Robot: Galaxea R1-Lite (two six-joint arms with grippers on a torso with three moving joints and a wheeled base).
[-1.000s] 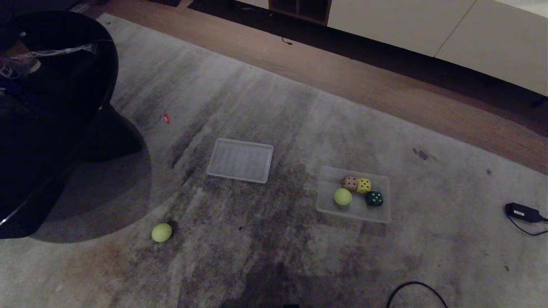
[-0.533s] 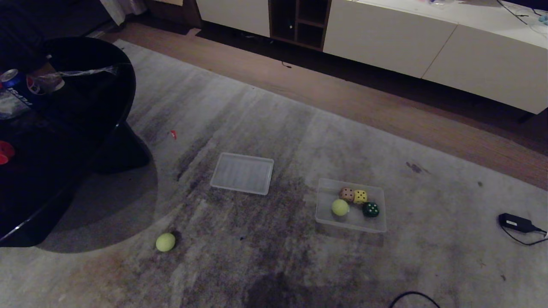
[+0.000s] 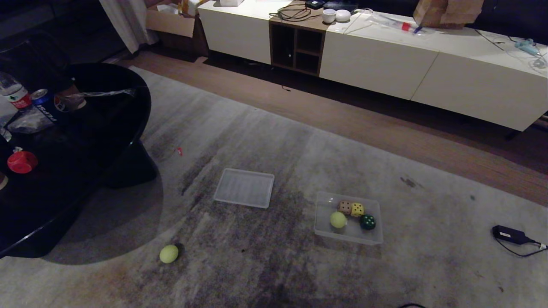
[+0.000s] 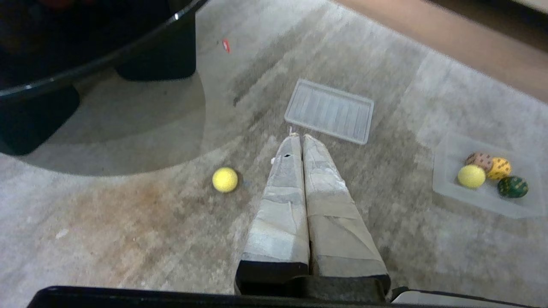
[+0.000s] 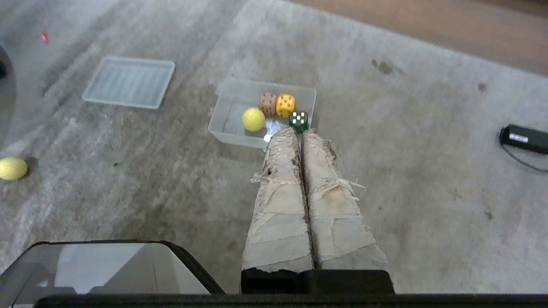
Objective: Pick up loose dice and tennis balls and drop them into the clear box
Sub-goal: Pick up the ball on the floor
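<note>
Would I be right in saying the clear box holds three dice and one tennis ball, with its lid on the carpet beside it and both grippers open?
Not quite: both grippers are shut. The left gripper and right gripper have their fingers pressed together, as the wrist views show. The clear box does hold three dice and one tennis ball, and the lid lies on the carpet beside it.

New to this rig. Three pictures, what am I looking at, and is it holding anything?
It is a wheeled robot with two arms. One picture comes from its head camera, looking down at a rug. The other two come from cameras on the wrists, behind the taped fingers: left gripper, right gripper. Both are shut and hold nothing. On the rug a clear box holds three dice and a tennis ball. Its lid lies apart, and a second ball lies loose near a black table.
</note>
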